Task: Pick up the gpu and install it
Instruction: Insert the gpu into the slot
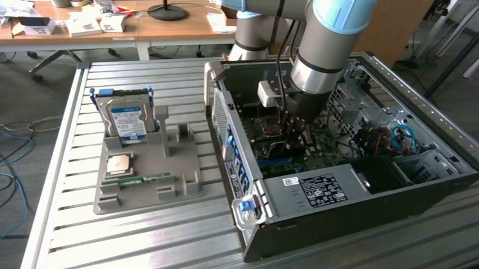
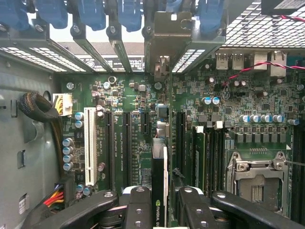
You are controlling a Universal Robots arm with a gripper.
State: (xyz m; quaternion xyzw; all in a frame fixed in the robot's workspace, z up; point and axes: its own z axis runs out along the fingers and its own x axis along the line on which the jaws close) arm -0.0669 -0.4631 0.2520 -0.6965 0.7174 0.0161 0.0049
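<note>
Gripping the gpu (image 2: 159, 186), fingers (image 2: 139, 210) leave its logo visible, Nvidia's.

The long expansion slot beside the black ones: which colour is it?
White; wrist view shows it best.

Open case top (image 1: 389, 73); blue latches (image 2: 90, 14) and cables (image 1: 400, 140) beside motherboard (image 2: 228, 109).

The desk (image 1: 67, 168) is ribbed bare metal with a dull silver sheen. The holder tray (image 1: 179, 185) on it looks like matt grey plastic, and the hard drive (image 1: 127, 120) standing in it has a glossy blue-and-white paper label. The computer case (image 1: 359, 224) is matt black sheet metal with perforated panels. Inside, the motherboard (image 2: 128, 100) is dark green lacquered board. The end effector (image 2: 159, 210) has matt black fingers gripping the gpu (image 2: 159, 176), edge-on with a glossy black face.
</note>
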